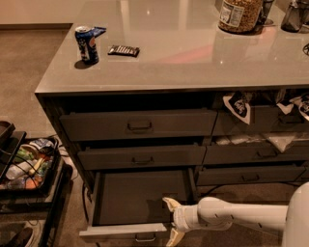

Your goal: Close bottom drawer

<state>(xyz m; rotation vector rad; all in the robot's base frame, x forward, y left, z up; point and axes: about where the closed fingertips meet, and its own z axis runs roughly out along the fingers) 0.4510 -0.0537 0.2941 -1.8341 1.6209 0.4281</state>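
Note:
The bottom drawer [140, 195] is pulled far out of the counter, its long bare grey tray showing and its front panel [123, 232] with a small metal pull handle [145, 238] near the frame's lower edge. My gripper [170, 219] reaches in from the right on a white arm. Its fingers are spread, one fingertip [169, 201] over the tray and the other [173, 239] below the front panel, straddling the front's right end. Nothing is held between them.
Two wide drawers [140, 125] above stand slightly ajar. The neighbouring stack [256, 154] on the right holds bags and cloths. On the countertop [193, 53] sit a blue can [87, 44], a dark snack bar [123, 50] and a jar [240, 14]. A cart of items [26, 164] stands at the left.

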